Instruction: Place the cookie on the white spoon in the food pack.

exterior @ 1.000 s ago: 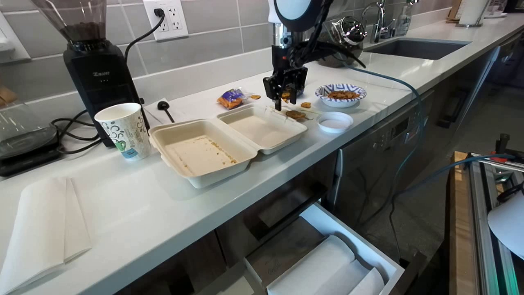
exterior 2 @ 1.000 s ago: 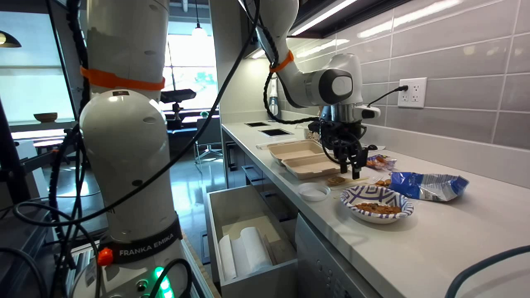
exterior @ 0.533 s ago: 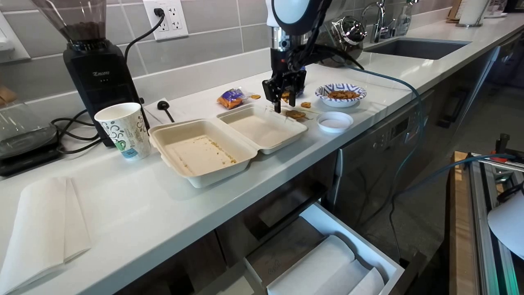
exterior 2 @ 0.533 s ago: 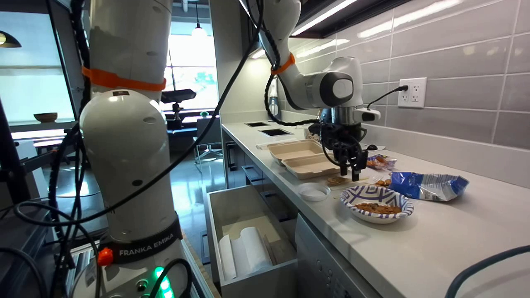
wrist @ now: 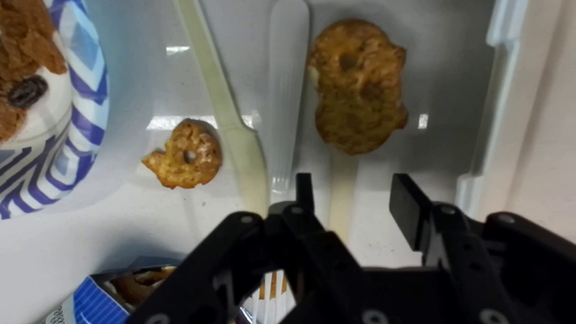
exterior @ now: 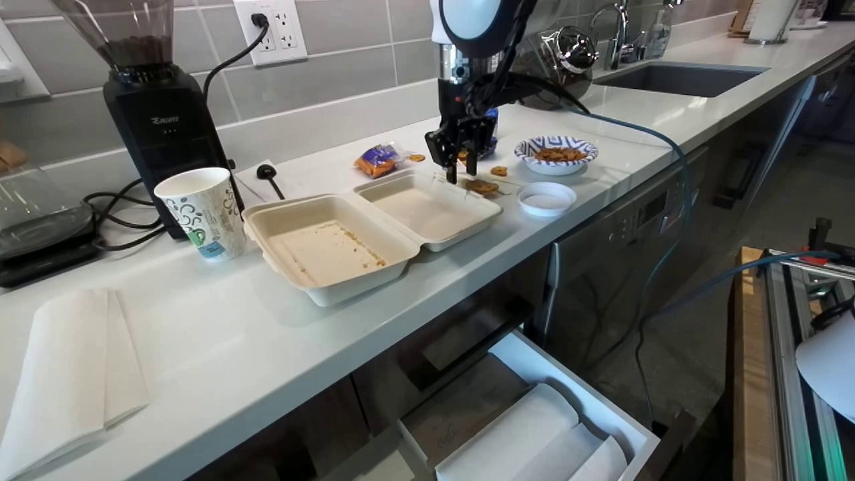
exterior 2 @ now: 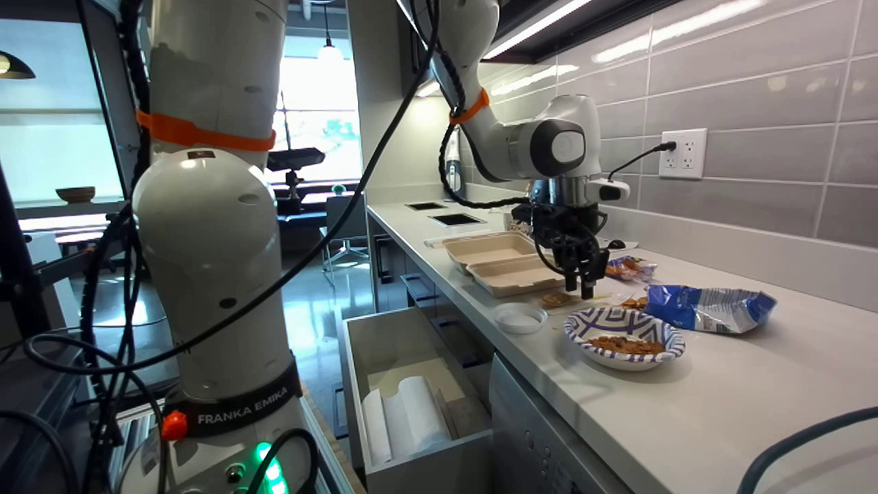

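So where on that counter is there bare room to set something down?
In an exterior view, a bare patch lies between the white paper and the food pack, in front of the paper cup. Another lies between the patterned bowl and sink, though a cable crosses there. Crowded: near the gripper, where cookies and pale cutlery lie close together.

I've a gap between my gripper's point(wrist: 353, 185) jaws, spoon handle point(wrist: 343, 198) showing through. White utensil point(wrist: 288, 90) crowds one side, food pack point(wrist: 513, 112) the other. Wrist view: cookie point(wrist: 360, 90) blocks ahead; bare counter point(wrist: 443, 85) between it and food pack.
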Controlling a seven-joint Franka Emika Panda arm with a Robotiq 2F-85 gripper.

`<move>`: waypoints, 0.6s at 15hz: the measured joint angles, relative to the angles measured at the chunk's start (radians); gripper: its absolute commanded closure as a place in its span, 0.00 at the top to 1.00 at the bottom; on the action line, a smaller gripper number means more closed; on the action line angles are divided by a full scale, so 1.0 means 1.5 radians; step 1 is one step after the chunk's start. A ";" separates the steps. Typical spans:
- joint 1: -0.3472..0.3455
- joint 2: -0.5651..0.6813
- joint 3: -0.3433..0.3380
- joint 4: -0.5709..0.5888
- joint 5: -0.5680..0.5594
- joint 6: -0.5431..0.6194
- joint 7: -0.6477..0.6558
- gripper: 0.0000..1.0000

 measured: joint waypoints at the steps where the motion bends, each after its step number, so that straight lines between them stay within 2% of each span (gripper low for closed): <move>1: 0.000 0.001 0.000 0.002 0.000 0.000 0.000 0.41; 5: 0.000 0.005 0.000 0.007 0.001 0.000 0.000 0.37; 9: 0.000 0.008 0.000 0.007 0.001 0.000 0.000 0.38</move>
